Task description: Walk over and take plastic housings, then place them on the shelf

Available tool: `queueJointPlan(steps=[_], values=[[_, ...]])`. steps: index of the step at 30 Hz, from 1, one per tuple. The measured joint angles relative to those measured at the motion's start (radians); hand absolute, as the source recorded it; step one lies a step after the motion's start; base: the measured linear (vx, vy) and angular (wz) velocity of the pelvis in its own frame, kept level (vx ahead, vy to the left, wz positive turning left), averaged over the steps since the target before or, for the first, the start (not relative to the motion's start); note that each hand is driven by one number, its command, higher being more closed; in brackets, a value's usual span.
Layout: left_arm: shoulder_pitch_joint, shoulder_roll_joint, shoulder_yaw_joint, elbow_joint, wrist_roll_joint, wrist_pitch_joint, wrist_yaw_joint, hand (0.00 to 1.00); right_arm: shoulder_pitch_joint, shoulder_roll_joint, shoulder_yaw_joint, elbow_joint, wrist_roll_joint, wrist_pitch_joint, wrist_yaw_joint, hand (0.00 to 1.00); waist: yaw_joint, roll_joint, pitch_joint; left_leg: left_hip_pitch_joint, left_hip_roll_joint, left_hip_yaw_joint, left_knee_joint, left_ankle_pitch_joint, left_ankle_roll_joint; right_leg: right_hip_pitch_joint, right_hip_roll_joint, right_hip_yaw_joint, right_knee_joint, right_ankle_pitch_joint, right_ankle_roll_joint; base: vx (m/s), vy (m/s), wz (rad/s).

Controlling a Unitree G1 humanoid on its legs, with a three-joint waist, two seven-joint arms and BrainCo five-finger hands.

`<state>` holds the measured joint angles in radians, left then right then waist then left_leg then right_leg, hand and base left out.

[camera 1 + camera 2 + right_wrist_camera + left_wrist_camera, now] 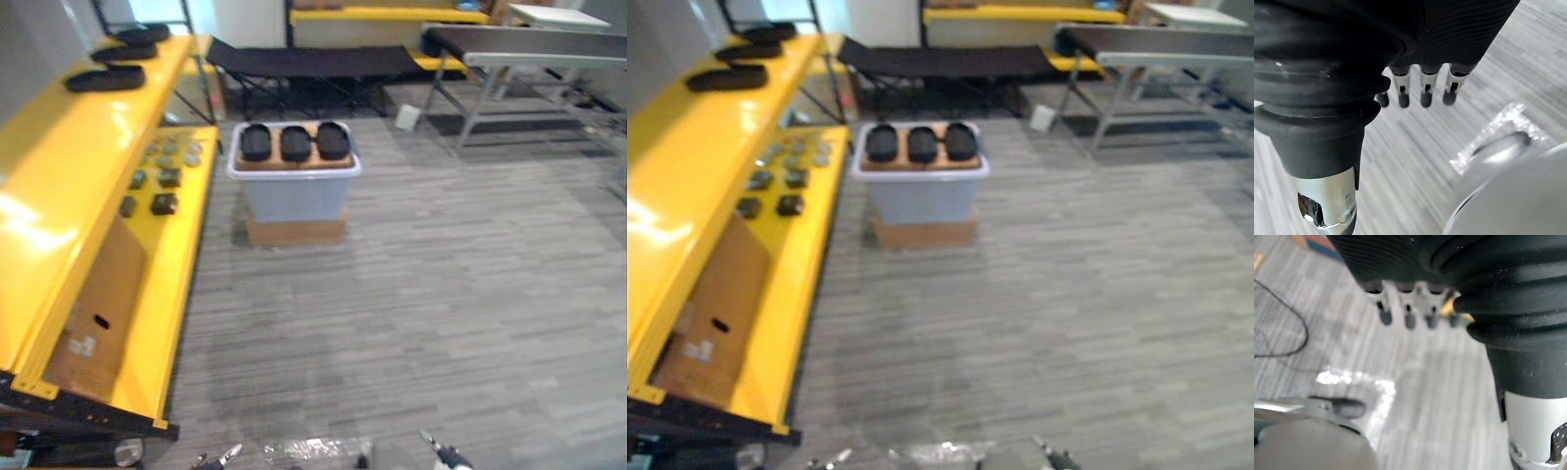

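1. You have the left hand [1409, 317] and the right hand [1424, 90] hanging low over the floor [441, 294]. On both, the fingers are straight and apart, and neither holds anything.
2. Bare floor lies between the hands and the work, so they are well apart from anything to grasp. I judge that walking comes first.
3. Ahead of you, a shade to the left, a bin [294, 199] stands on a cardboard box [294, 232].
4. Three plastic housings [296, 143] lie side by side across its top, their long axes pointing away from you. The row sits slightly towards the left hand's side, so that hand is probably nearer.
5. The yellow shelf [69, 186] runs along your left, with three placed housings [105, 78] at its far end.
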<state>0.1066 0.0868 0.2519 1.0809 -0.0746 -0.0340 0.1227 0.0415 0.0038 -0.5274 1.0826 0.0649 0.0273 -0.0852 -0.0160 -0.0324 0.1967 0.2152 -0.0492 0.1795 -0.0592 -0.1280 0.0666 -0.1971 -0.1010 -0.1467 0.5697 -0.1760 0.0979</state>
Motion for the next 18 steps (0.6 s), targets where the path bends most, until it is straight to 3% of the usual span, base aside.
queueJointPlan(steps=[3,4,5,7,8,9,11,12,13,15,16,18], values=[[-0.043,-0.009,0.004,0.0,0.013,0.005,-0.001,0.0,0.014,-0.004,-0.018,0.003,0.004,0.001,0.001,0.0,-0.01,0.02,0.014,-0.005,0.031,-0.002,0.001,-0.007,-0.012,-0.018,0.035,-0.017,-0.3,0.067,0.006,0.25,0.025,-0.02],[-0.049,-0.014,0.009,0.0,0.013,0.005,-0.003,0.0,0.015,-0.004,-0.021,0.005,0.004,0.005,0.003,0.0,-0.023,0.023,0.016,-0.003,0.037,-0.007,0.002,-0.017,-0.028,-0.029,0.038,-0.017,-0.402,0.143,0.011,0.27,-0.025,0.1],[-0.053,-0.015,0.012,0.0,0.012,0.005,-0.008,0.0,0.015,-0.003,-0.021,0.005,0.002,0.008,0.006,0.0,-0.028,0.022,0.016,0.0,0.037,-0.008,0.003,-0.024,-0.039,-0.038,0.034,-0.016,-0.428,0.167,0.013,0.34,-0.07,0.12],[-0.063,-0.026,0.039,-0.001,0.005,0.004,-0.02,0.0,0.042,0.004,-0.037,0.005,0.0,0.014,0.022,0.0,-0.032,0.016,0.016,0.034,0.04,-0.028,0.023,-0.073,-0.103,-0.052,0.027,-0.003,-0.458,0.209,-0.003,0.34,-0.144,0.26],[-0.064,-0.035,0.063,-0.007,0.003,0.001,-0.021,0.0,0.057,0.007,-0.049,0.003,-0.001,0.013,0.026,0.0,-0.036,0.017,0.016,0.047,0.049,-0.041,0.043,-0.109,-0.116,-0.051,0.027,0.013,-0.432,0.202,-0.013,0.38,-0.221,0.56],[-0.057,-0.048,0.101,-0.02,0.0,-0.002,-0.022,0.0,0.076,0.012,-0.087,0.005,0.0,0.014,0.033,0.0,-0.042,0.026,0.016,0.048,0.076,-0.068,0.092,-0.168,-0.111,-0.064,0.037,0.007,-0.344,0.21,-0.053,0.38,-0.289,0.71],[-0.032,-0.063,0.146,-0.036,-0.009,-0.004,-0.023,0.0,0.108,0.008,-0.13,0.005,-0.001,0.014,0.043,0.0,-0.056,0.057,0.005,0.036,0.144,-0.111,0.198,-0.237,-0.15,-0.06,0.072,-0.042,-0.241,0.147,-0.095,0.42,-0.327,0.69],[-0.024,-0.078,0.182,-0.039,-0.022,-0.004,-0.028,0.0,0.122,0.008,-0.162,0.013,-0.001,0.015,0.043,0.0,-0.052,0.068,0.001,-0.044,0.18,-0.123,0.383,-0.241,-0.163,-0.042,0.092,-0.071,-0.224,0.102,-0.113,0.47,-0.359,0.49],[-0.019,-0.1,0.22,-0.04,-0.037,-0.003,-0.031,0.0,0.124,0.013,-0.177,0.019,-0.001,0.018,0.043,0.0,-0.048,0.072,0.004,-0.153,0.212,-0.131,0.624,-0.204,-0.195,-0.007,0.108,-0.083,-0.248,0.089,-0.132,0.47,-0.353,0.31],[-0.007,-0.117,0.255,-0.04,-0.045,-0.001,-0.037,0.0,0.122,-0.002,-0.181,0.02,-0.001,0.021,0.043,0.0,-0.033,0.092,0.02,-0.26,0.275,-0.121,0.905,-0.163,-0.22,0.093,0.157,-0.09,-0.33,0.092,-0.146,0.48,-0.331,-0.01],[0.006,-0.115,0.256,-0.041,-0.045,-0.001,-0.038,0.0,0.121,-0.008,-0.179,0.023,0.0,0.022,0.042,0.0,-0.023,0.089,0.022,-0.289,0.303,-0.083,0.996,-0.162,-0.222,0.178,0.174,-0.083,-0.392,0.099,-0.16,0.52,-0.298,-0.18],[0.01,-0.114,0.266,-0.041,-0.045,-0.002,-0.039,0.0,0.103,-0.013,-0.176,0.011,0.001,0.022,0.039,0.0,-0.006,0.08,0.026,-0.337,0.305,-0.024,1.025,-0.169,-0.213,0.274,0.174,-0.062,-0.473,0.1,-0.16,0.53,-0.26,-0.22]])
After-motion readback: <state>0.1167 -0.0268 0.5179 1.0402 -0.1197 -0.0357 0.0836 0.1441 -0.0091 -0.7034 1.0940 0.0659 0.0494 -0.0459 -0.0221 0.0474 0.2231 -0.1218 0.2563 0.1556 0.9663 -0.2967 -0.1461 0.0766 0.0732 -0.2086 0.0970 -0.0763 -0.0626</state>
